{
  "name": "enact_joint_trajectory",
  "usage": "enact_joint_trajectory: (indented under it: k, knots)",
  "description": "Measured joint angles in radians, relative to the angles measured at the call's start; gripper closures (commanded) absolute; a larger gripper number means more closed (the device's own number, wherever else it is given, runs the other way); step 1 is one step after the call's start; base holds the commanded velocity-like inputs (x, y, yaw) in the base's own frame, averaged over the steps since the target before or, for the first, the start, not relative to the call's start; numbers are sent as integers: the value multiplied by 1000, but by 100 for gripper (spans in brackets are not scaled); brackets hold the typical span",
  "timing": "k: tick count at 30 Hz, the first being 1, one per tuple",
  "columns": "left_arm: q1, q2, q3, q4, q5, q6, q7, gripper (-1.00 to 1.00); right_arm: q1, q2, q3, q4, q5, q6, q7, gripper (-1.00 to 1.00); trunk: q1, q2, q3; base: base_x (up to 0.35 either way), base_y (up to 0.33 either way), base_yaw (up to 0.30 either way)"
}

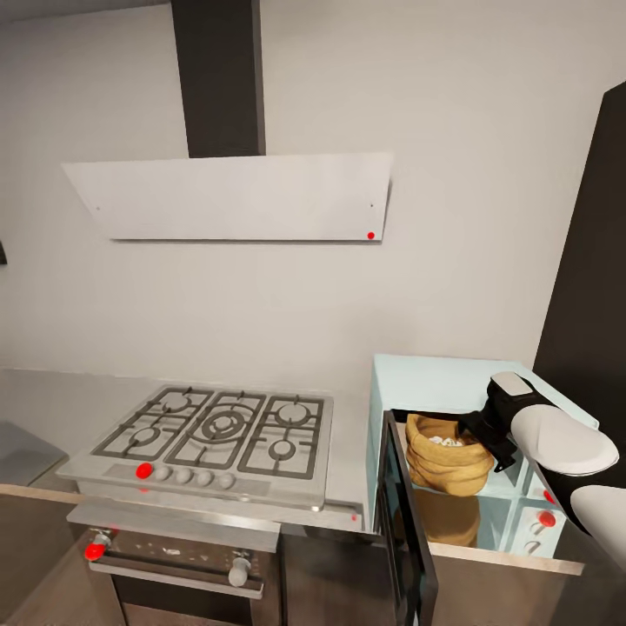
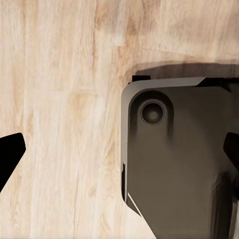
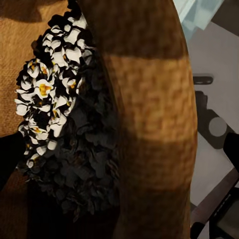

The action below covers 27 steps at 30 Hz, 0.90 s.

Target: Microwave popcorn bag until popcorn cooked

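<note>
A: The popcorn bag sits in the mouth of the microwave, whose door hangs open toward the robot. The right claw is at the bag's rim, open around it, its tips wide apart.

B: And the left claw?

A: Its tips stand apart over the wood floor, holding nothing.

B: How should the robot finish the placing?

A: It should probably push the bag deeper, keep it upright so the popcorn stays inside, then draw straight back. The bag must clear the door's swing before closing; the bench edge is near.
</note>
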Motion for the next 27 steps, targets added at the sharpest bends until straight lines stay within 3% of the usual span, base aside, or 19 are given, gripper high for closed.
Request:
enact_joint_trajectory:
  k: [5, 27]
  knots:
    - [0, -1, 0, 0, 0, 0, 0, -100, -4, 0, -9, -1, -22, -8, 7, -100, 0, 0, 0, -98, 0, 0]
    - [0, 1, 0, 0, 0, 0, 0, -100, -4, 0, -9, -1, -22, -7, 7, -100, 0, 0, 1, -36, 0, 0]
